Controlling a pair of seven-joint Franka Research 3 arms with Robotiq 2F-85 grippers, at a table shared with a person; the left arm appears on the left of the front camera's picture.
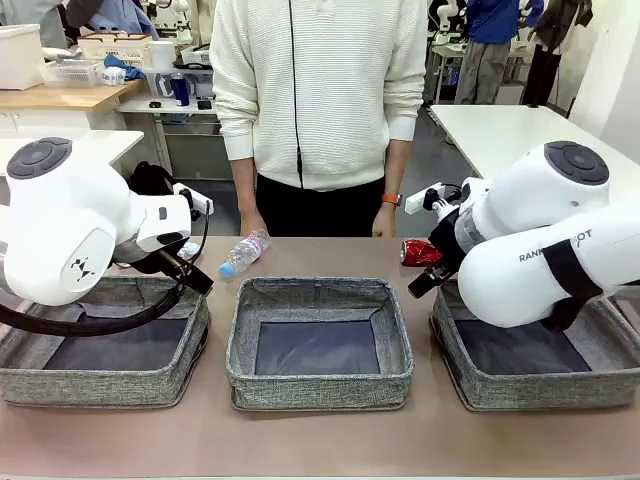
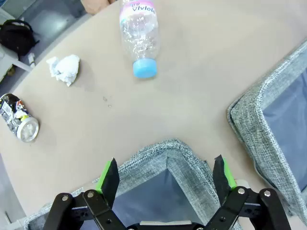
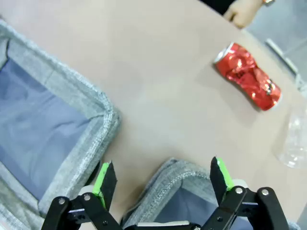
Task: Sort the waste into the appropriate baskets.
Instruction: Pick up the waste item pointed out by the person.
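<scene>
Lying loose on the tabletop (image 1: pixel 320 440) beyond the three grey woven baskets (image 1: pixel 320 378): pink-label bottle (image 2: pixel 139 33), white scrap (image 2: pixel 64 68) and dark can (image 2: pixel 18 123) toward the left; dented red can (image 3: pixel 248 76) and clear label-less bottle (image 3: pixel 295 141) toward the right. Hovering over basket corners, left gripper (image 2: pixel 166 167) and right gripper (image 3: pixel 163 170), jaws wide apart, holding nothing.

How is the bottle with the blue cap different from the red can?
The bottle is see-through with a pink label; the red can is shiny red and dented. The bottle lies on the robot's left side, the red can on its right. Both lie on their sides on the table, outside the baskets.
</scene>
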